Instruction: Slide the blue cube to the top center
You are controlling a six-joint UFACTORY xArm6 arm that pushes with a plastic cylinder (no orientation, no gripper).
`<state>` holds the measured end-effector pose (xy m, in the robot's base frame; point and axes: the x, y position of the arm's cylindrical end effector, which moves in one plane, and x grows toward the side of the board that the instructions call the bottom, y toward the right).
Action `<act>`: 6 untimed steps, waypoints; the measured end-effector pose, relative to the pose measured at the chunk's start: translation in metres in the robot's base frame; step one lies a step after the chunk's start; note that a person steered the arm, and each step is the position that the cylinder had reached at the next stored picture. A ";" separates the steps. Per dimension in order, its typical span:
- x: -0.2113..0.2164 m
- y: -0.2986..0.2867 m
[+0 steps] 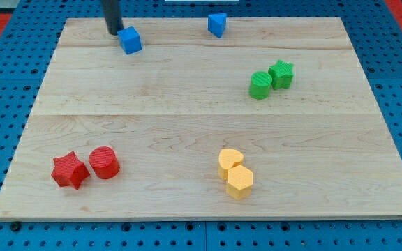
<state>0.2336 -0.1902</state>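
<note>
The blue cube (pixel 130 40) sits near the view's top left on the wooden board (pixel 201 104). My tip (pixel 112 32) is the lower end of a dark rod that comes down from the top edge. It stands just left of the cube, touching or nearly touching its left side. A second blue block (pixel 217 24), wedge-like in shape, lies at the top centre, well to the right of the cube.
A green cylinder (pixel 260 85) and a green star (pixel 281 73) touch at the right. A red star (pixel 70 170) and a red cylinder (pixel 105 162) sit at the bottom left. Two yellow blocks (pixel 235 173) touch at the bottom centre.
</note>
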 end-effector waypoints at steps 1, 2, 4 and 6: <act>0.036 -0.024; 0.051 0.010; 0.021 0.055; 0.007 0.049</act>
